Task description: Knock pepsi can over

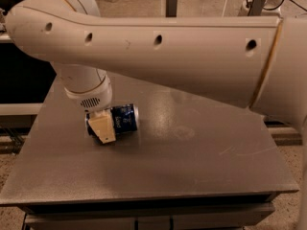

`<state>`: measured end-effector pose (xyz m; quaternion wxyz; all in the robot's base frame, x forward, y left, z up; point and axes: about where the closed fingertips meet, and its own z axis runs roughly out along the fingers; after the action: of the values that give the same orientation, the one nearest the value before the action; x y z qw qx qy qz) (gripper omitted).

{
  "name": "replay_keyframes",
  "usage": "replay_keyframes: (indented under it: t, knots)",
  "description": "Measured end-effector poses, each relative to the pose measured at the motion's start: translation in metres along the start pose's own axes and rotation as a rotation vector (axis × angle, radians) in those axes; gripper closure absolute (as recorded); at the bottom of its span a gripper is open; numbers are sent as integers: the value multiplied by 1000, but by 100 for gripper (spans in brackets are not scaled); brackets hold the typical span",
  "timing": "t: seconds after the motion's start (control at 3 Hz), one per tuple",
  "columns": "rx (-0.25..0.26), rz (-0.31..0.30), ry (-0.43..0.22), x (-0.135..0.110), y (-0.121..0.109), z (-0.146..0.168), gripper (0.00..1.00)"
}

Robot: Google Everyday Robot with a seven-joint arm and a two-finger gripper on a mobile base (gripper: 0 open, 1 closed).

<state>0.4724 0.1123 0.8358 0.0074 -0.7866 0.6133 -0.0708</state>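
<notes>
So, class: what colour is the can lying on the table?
Dark blue; the camera view shows the pepsi can best, with the hand covering one end.

A grey table (201, 176) is filling the near view, its top catching dull warm light. Speckled floor (206, 1) is showing far beyond it, a grey post (171, 4) is standing there, and dark furniture (21, 83) is sitting left.

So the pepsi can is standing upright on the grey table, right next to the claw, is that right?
Not quite. The pepsi can is lying on its side, not standing upright, on the grey table, right next to the claw. The camera view shows it.
</notes>
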Motion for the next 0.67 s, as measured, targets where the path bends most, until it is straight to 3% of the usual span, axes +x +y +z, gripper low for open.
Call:
replay_keyframes:
  t: [0.67]
  knots:
    - [3, 2, -4, 0, 0, 1, 12]
